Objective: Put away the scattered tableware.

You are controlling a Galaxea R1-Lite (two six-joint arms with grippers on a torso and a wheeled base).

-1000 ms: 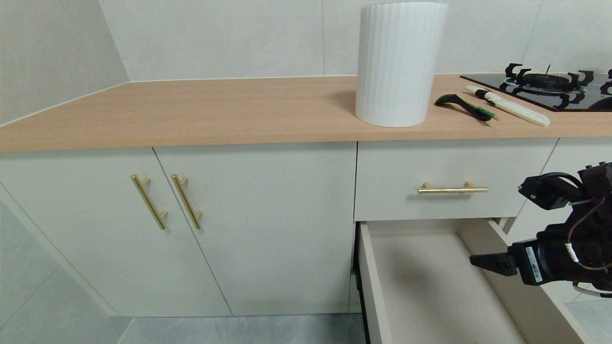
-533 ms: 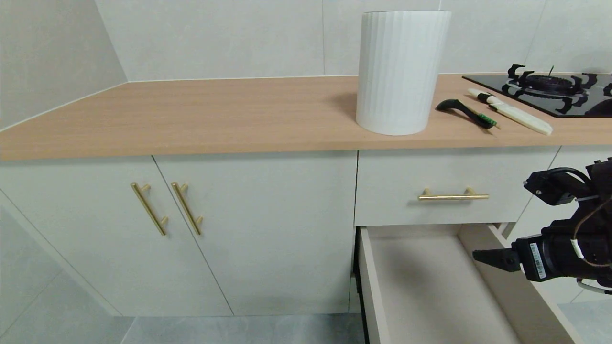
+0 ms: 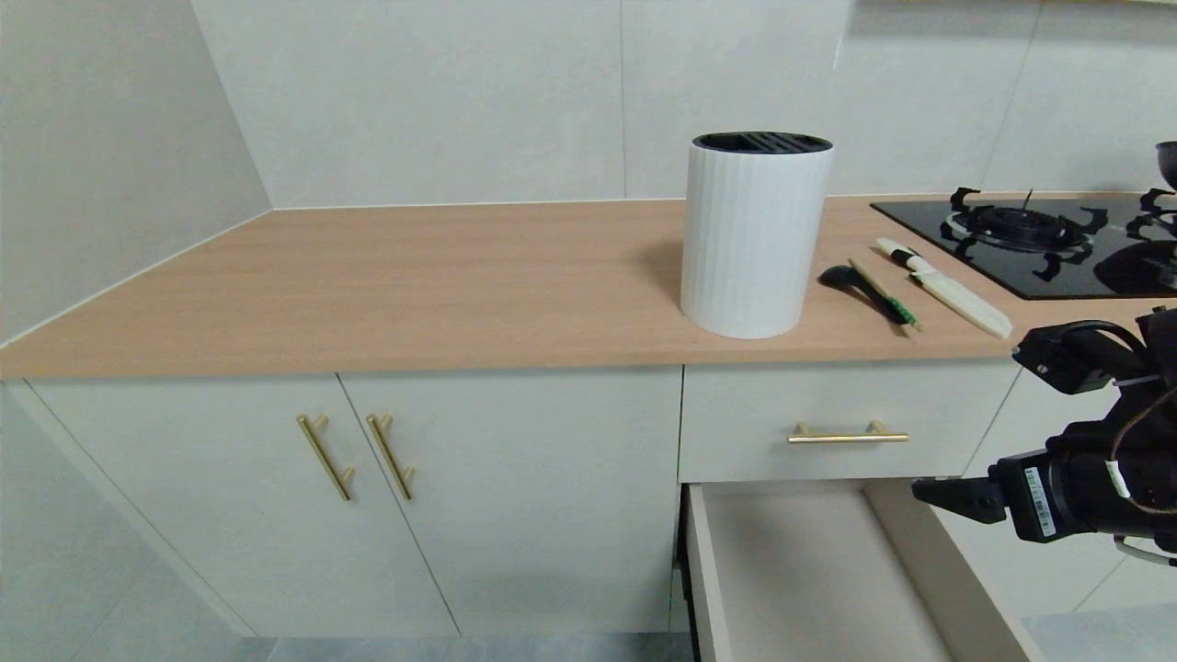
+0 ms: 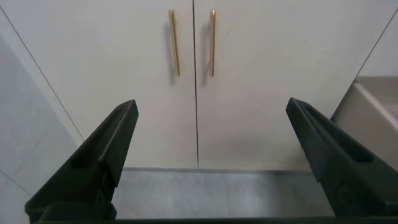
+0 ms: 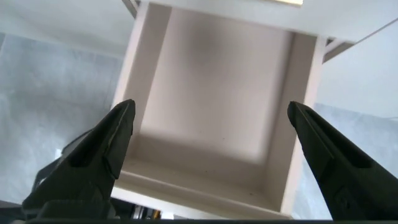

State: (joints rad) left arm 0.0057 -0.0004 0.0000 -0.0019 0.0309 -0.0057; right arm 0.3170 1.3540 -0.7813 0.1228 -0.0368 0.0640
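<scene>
— How do the fingers stand?
— The right gripper (image 5: 211, 146) has its black fingers (image 5: 102, 155) spread wide with nothing between them. It hangs above the open pale lower drawer (image 5: 217, 99), within the line of its side walls. The left gripper (image 4: 211, 149) is spread just as wide and holds nothing. It faces the two pale cabinet doors (image 4: 249, 81), with grey floor beneath.
— And the tableware?
— It lies on the wooden countertop (image 3: 414, 285), near the front edge. A black spoon with a green-banded handle (image 3: 869, 292) and a white knife with a black band (image 3: 947, 299) lie side by side at three o'clock of the white ribbed cylindrical holder (image 3: 754, 239). A black gas hob (image 3: 1021, 244) sits at one o'clock of them.
— Room to move?
— The right arm hangs at four o'clock of the knife, by the drawer's right wall. Above the open drawer is the closed upper drawer with a brass bar handle (image 3: 848, 435).
</scene>
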